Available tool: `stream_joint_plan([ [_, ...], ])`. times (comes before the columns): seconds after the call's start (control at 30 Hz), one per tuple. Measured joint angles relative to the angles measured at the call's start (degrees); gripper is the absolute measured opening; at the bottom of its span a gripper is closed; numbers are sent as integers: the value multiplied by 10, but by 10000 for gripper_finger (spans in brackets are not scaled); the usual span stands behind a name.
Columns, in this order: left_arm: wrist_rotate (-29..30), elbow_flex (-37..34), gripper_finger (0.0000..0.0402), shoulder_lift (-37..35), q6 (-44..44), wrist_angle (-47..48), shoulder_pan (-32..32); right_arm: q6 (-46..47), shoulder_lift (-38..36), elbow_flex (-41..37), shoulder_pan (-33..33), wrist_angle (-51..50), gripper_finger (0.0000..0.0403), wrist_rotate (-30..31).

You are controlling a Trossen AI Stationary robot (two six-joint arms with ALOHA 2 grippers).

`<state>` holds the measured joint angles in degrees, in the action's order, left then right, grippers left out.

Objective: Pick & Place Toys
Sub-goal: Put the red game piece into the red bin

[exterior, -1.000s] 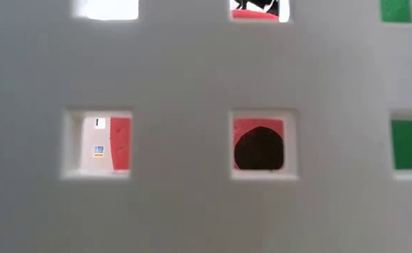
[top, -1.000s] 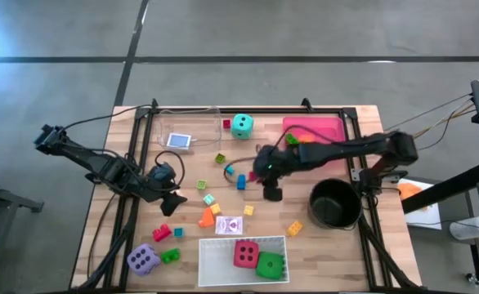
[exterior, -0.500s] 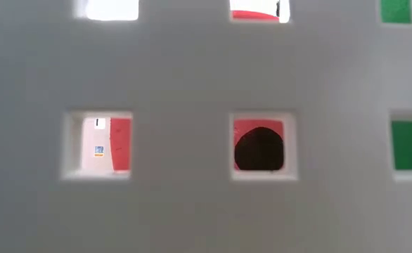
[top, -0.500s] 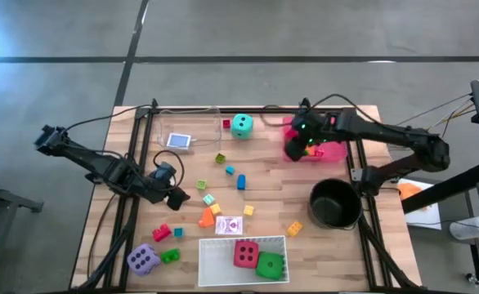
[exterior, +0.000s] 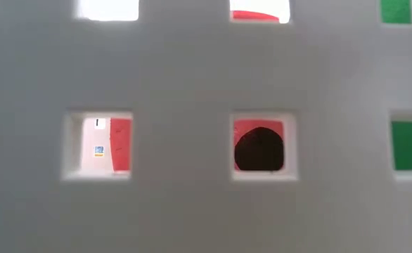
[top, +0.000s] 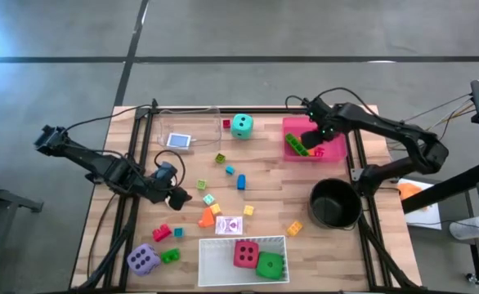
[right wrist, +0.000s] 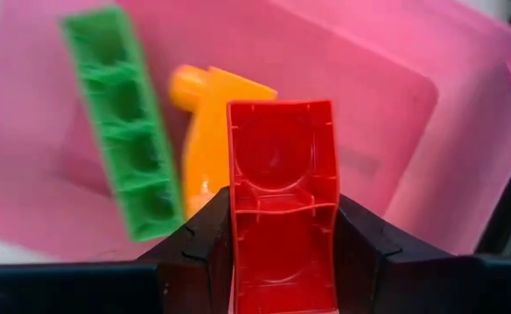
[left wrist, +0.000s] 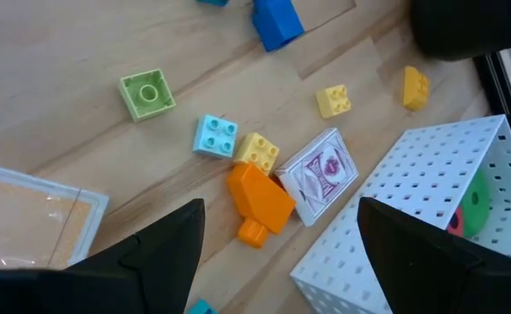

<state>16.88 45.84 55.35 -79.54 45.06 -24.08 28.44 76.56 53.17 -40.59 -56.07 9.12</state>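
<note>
Two tools: your right tool (right wrist: 282, 253) grips a red block (right wrist: 282, 192) above the pink tray (top: 337, 126), so releasing it comes next. Your left tool (left wrist: 277, 253) waits, spread wide and empty, over loose blocks on the surface (top: 305, 245).

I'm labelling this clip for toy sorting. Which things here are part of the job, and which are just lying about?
Part of the job:
red block, held by the right gripper over the pink tray
teal die
purple die
playing card
loose blocks, such as the orange block

Lying about:
black pot
</note>
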Motion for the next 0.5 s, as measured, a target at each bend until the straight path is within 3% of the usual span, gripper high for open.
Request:
stream_joint_plan([
  [0.5, 0, -1, 304, 0, -20, -1, 32, -18, 53, -36, -34, 3, 126, 0],
])
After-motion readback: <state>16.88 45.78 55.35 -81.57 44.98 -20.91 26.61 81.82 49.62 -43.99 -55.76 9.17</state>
